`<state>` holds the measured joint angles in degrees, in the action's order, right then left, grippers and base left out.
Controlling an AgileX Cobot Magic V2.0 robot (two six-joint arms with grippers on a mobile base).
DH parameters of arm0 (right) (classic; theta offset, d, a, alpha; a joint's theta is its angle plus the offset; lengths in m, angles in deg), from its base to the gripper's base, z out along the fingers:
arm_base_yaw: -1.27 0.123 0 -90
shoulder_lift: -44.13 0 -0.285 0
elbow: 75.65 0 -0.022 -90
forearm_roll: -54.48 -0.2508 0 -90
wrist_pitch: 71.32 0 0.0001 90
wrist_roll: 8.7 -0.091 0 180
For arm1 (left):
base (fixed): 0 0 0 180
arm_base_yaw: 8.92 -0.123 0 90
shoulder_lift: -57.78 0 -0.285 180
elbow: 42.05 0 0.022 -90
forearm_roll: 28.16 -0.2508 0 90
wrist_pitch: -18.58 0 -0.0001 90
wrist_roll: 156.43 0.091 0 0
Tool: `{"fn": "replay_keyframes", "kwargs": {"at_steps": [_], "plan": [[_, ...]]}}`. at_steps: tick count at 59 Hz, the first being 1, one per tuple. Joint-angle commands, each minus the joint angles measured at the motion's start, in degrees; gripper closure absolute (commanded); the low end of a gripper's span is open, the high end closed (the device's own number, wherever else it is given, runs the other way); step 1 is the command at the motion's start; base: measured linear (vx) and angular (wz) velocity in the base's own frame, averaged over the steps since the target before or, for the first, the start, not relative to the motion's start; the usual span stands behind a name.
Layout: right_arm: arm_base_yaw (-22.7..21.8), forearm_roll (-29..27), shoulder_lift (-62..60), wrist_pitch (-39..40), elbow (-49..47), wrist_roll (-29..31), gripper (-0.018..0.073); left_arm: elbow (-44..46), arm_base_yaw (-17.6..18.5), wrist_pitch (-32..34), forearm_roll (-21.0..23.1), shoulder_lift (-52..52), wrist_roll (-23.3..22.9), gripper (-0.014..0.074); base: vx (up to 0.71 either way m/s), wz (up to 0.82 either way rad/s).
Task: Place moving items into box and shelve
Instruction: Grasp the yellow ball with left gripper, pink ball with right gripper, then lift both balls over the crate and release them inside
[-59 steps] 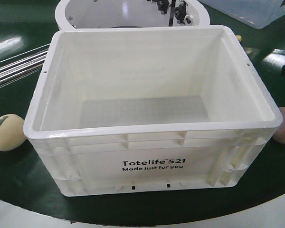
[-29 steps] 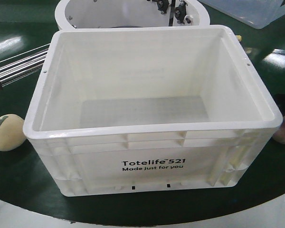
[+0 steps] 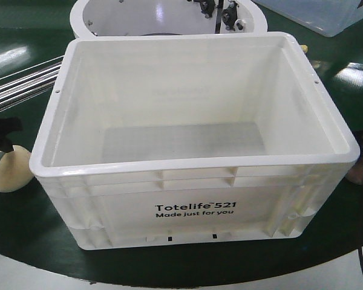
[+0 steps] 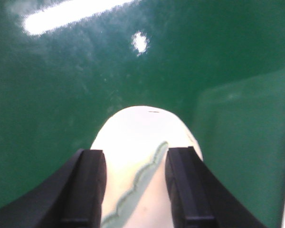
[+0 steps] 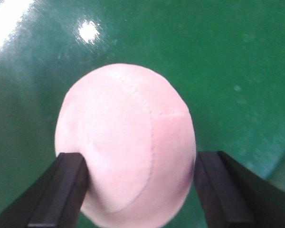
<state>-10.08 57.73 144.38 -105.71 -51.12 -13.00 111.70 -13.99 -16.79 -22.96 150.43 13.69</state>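
The white box with black "Totelife 521" print stands open and empty in the middle of the green table. The pale yellow egg toy with a green stripe lies left of it. My left gripper is open, its black fingers over the yellow toy, one on each side of the stripe. The pink egg toy lies right of the box, mostly hidden. My right gripper is open over this toy, its fingers not yet closed on it.
A white round ring structure with black parts stands behind the box. A clear plastic tub is at the back right. Metal rods lie at the left. The table's curved front edge runs just below the box.
Both arms have come in at the frame edges. The left gripper now sits just above the yellow toy and the right one over the pink toy. Box and toys have not moved.
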Motion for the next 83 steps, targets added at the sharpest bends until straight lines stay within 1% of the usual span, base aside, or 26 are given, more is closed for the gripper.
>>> {"fn": "replay_keyframes", "kwargs": {"at_steps": [1,6,13,19,23,27,30,35,38,45,49,57,64,73,83], "plan": [[-0.34,0.43,-0.25,3.37,-1.29,0.63,0.0041,1.45,-0.05,4.61,0.69,-0.21,0.64,0.0172,0.00,0.00],[-0.34,0.43,1.00,3.45,-1.29,0.63,0.0041,1.45,-0.05,5.20,0.69,1.63,0.58,0.0172,0.00,0.00],[-0.34,0.49,2.32,4.14,-1.29,0.63,0.0041,1.45,-0.05,4.09,0.91,4.07,0.58,0.0172,0.00,0.00],[-0.34,0.60,3.12,5.17,-1.29,0.63,0.0041,1.45,-0.05,3.83,1.87,6.05,0.58,0.0172,0.00,0.00],[-0.34,0.60,3.57,5.72,-1.29,0.58,0.0041,1.45,0.00,3.83,3.25,7.36,0.81,0.0176,0.00,0.00],[-0.34,0.60,4.06,6.59,-1.29,0.47,0.0053,1.45,0.13,3.83,5.26,8.73,3.06,0.0189,0.00,0.00],[-0.34,0.60,4.44,7.44,-1.29,0.47,0.0083,1.45,0.12,3.78,6.47,9.67,5.18,0.0216,0.00,0.00],[-0.34,0.61,5.41,8.33,-1.29,0.17,0.0167,1.45,0.12,3.18,8.77,10.79,7.97,0.0288,0.00,0.00],[-0.34,0.61,6.00,8.52,-1.29,-0.30,0.0240,1.45,0.12,3.06,9.29,11.07,8.72,0.0337,0.00,0.00],[-0.34,0.48,6.83,9.29,-1.29,-2.24,0.0468,1.58,0.12,3.50,9.71,11.05,9.15,0.0499,0.00,0.00],[-0.34,0.48,6.62,10.17,-1.29,-2.48,0.0577,1.71,0.12,3.44,9.76,10.73,9.15,0.0601,0.00,0.00],[-0.34,0.76,5.03,10.52,-1.29,-2.55,0.0571,1.71,0.12,3.48,9.64,9.13,9.88,0.0606,0.00,0.00],[-0.34,0.88,1.78,10.10,-1.29,-2.55,0.0571,1.71,0.12,4.24,9.64,6.04,9.53,0.0604,0.00,0.00],[-0.34,0.99,-5.37,9.45,-1.29,-2.55,0.0568,1.71,0.12,5.73,9.64,0.25,9.53,0.0602,0.00,0.00],[-0.14,1.13,-14.91,11.10,-1.29,-2.49,0.0568,1.71,0.12,7.37,9.64,-8.55,9.53,0.0600,0.00,0.00]]}}
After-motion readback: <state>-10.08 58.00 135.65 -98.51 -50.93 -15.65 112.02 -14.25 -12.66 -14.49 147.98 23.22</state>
